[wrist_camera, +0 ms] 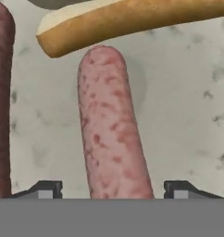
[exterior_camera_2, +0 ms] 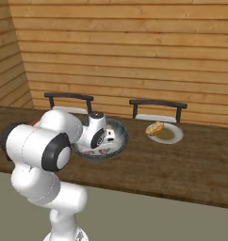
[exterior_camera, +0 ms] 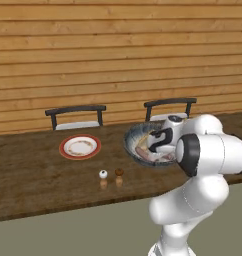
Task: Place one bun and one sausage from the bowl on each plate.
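My gripper (wrist_camera: pixel 113 189) is down inside the bowl (exterior_camera: pixel 129 140), open, with one finger tip on each side of a pink speckled sausage (wrist_camera: pixel 111 134) and a gap to each. The sausage lies on the bowl's pale speckled floor (wrist_camera: pixel 188 115). A golden bun (wrist_camera: pixel 132 23) lies across just beyond the sausage's end. A second, darker sausage (wrist_camera: pixel 0 102) lies along the left edge. The red-rimmed plate (exterior_camera: pixel 80 147) sits bare to the left of the bowl. To the right of the bowl (exterior_camera_2: pixel 123 135), the pale plate (exterior_camera_2: pixel 175 136) carries a bun (exterior_camera_2: pixel 155 128).
A white shaker (exterior_camera: pixel 103 174) and a brown shaker (exterior_camera: pixel 119 172) stand on the wooden table (exterior_camera: pixel 33 175) in front of the bowl and red-rimmed plate. Two dark chairs (exterior_camera: pixel 75 116) (exterior_camera: pixel 170 107) stand behind the table against the plank wall.
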Motion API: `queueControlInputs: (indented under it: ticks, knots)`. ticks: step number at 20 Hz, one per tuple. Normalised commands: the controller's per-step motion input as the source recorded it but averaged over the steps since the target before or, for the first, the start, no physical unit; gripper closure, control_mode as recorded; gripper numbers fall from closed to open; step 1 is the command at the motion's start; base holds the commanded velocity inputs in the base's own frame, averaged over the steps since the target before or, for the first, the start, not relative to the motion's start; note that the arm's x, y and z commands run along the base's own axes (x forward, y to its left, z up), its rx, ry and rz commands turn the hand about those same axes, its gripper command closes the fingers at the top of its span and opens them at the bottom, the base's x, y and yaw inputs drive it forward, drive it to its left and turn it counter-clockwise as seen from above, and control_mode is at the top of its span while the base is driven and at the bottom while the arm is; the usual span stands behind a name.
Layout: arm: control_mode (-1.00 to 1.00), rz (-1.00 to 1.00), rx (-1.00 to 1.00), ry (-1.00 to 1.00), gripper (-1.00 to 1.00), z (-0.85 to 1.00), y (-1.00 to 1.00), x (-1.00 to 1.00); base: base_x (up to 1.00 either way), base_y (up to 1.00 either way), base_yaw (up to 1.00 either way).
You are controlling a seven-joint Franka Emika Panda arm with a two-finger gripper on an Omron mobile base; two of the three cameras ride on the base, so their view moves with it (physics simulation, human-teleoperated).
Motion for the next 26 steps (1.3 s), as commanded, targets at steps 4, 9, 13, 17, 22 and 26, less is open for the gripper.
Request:
queueControlInputs:
  ticks: [4,9,13,17,22,26]
  knots:
    - [-1.0,0.03,0.0,0.0,1.0,0.0,0.0,-0.11,0.0,0.0,0.0]
    - [-1.0,0.0,0.01,-0.01,1.0,0.22,0.0,-0.36,0.0,0.0,0.0]
    - [-1.0,0.0,0.12,-0.14,1.0,1.0,0.0,-0.78,0.0,0.0,0.0]
    - [-1.0,-0.09,0.14,-0.06,1.0,1.0,-0.08,-0.18,0.0,0.0,0.0]
    - [-1.0,-0.23,0.1,0.03,1.0,1.0,-0.73,0.24,0.0,0.0,0.0]
    - [-1.0,-0.35,0.06,0.17,1.0,0.9,-1.0,0.69,0.0,0.0,0.0]
